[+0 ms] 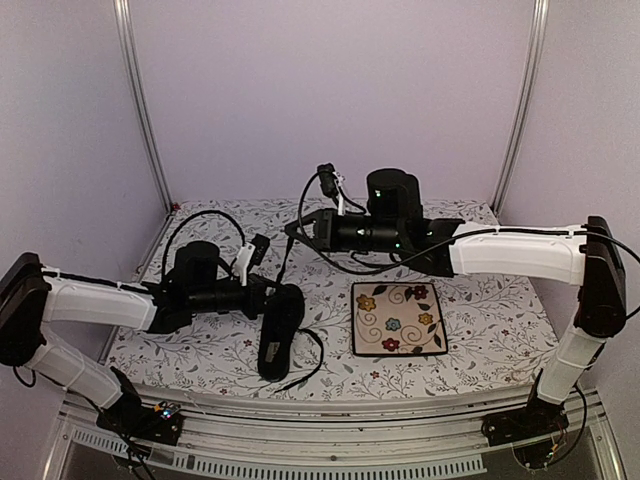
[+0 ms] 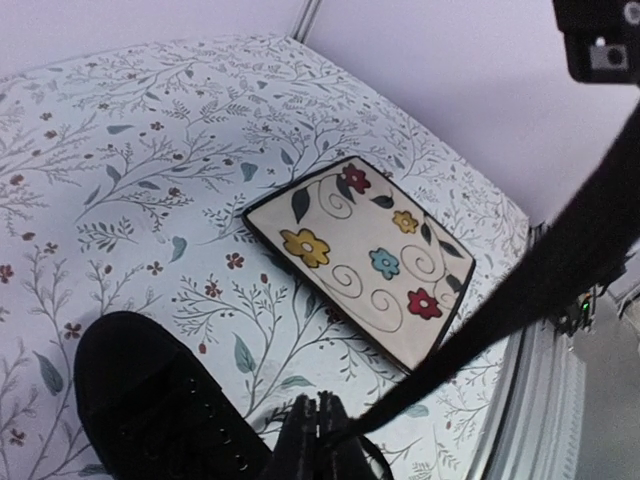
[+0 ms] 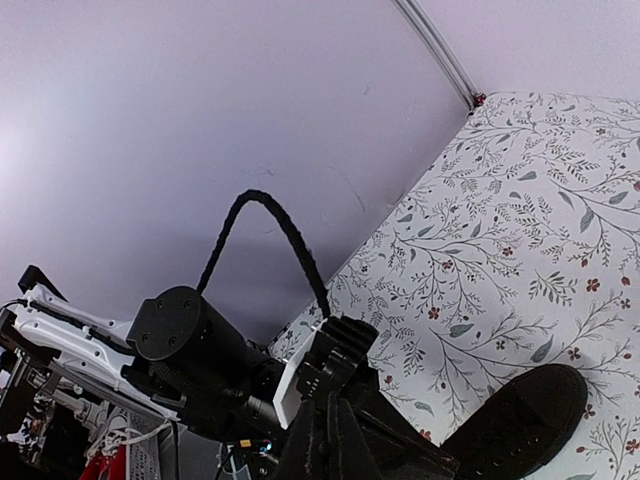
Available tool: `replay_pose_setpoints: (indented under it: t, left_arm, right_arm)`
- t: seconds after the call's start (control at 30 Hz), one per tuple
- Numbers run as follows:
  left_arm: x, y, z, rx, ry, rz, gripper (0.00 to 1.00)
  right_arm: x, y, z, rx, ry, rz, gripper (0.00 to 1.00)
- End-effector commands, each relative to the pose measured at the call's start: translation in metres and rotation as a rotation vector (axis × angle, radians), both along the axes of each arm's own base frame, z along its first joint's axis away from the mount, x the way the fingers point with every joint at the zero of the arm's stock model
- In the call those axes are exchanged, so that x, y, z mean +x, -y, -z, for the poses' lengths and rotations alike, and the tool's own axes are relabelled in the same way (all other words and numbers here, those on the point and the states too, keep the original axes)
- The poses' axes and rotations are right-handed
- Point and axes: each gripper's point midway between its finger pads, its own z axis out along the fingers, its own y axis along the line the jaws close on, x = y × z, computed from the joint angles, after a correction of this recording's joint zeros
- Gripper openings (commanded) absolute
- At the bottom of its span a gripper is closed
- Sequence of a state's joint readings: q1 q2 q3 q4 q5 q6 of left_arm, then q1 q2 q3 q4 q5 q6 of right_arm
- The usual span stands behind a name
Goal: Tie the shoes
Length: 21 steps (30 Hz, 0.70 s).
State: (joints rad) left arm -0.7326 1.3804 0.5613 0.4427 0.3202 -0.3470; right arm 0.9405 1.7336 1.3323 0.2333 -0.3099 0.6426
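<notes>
Shoe (image 1: 278, 335) lies near the table's (image 1: 500, 300) front edge, left of centre, w/ plate (image 1: 397, 318) just beside it on the right. A loose lace end (image 1: 318, 355) curls off toward the front edge. L gripper (image 2: 318, 438) sits at the shoe's far end, jaws pinched together on a lace (image 2: 520, 280). That lace runs taut up & back to the R gripper (image 1: 296, 230), mid-table toward the back edge. R looks clamped too, apparently on the same lace.

Risks: w/ both ends gripped, more pull could drag or tip the shoe, or the lace could slip out of the thin pinch. No loop or knot visible, so a slip probably means a regrasp. The loose lace end could snag under the shoe.
</notes>
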Motion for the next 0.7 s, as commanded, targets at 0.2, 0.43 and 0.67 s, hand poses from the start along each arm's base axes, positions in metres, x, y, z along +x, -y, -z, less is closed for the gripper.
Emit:
replay_pose_setpoints:
  t: [0.2,0.43,0.67]
  left_arm:
    - [-0.001,-0.017,-0.002,-0.038,-0.009,-0.084,0.0]
    - [0.024,-0.04,0.027,0.012,-0.14,-0.245,0.0]
    - [0.035,-0.051,0.047,-0.012,-0.256,-0.273,0.0]
  right_arm:
    - [0.062,-0.019,0.066,-0.201,-0.003,0.144,0.02]
    - [0.08,-0.036,0.127,-0.272,-0.061,0.098,0.46]
    - [0.067,-0.002,0.126,-0.337,-0.007,0.111,0.65]
